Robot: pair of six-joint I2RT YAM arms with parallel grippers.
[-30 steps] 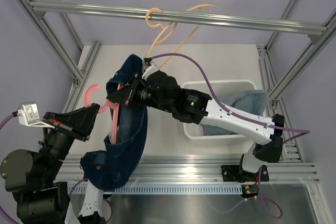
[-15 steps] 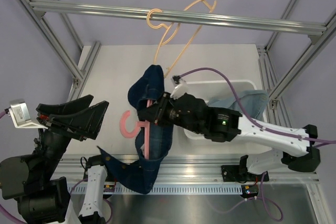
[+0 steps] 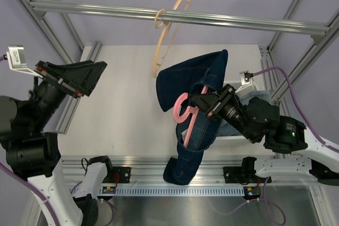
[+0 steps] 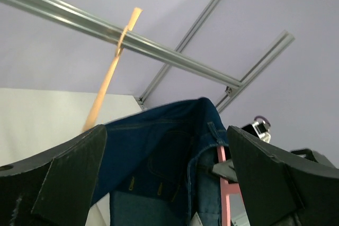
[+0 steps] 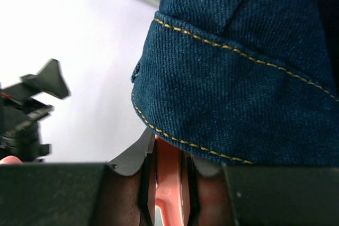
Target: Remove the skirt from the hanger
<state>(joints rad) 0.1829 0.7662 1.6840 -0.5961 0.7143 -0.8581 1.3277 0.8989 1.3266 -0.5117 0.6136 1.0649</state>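
Observation:
The dark blue denim skirt (image 3: pixel 197 86) hangs draped over a pink hanger (image 3: pixel 184 114) right of the table's middle. My right gripper (image 3: pixel 204 104) is shut on the hanger's pink bar. The right wrist view shows that bar (image 5: pixel 168 175) pinched between the jaws, under the skirt's stitched hem (image 5: pixel 243 67). My left gripper (image 3: pixel 91 79) is raised at the far left, open and empty, well apart from the skirt. Through its spread fingers, the left wrist view looks at the skirt (image 4: pixel 159 146) and the pink hanger (image 4: pixel 226 183).
A bare wooden hanger (image 3: pixel 168 30) swings from the aluminium rail (image 3: pixel 238 20) across the back. A white bin (image 3: pixel 229 137) with pale denim lies mostly hidden under my right arm. Frame posts stand at the table's left and right edges.
The left gripper opened and moved up. The right arm carried hanger and skirt to the right. The wooden hanger swung on the rail.

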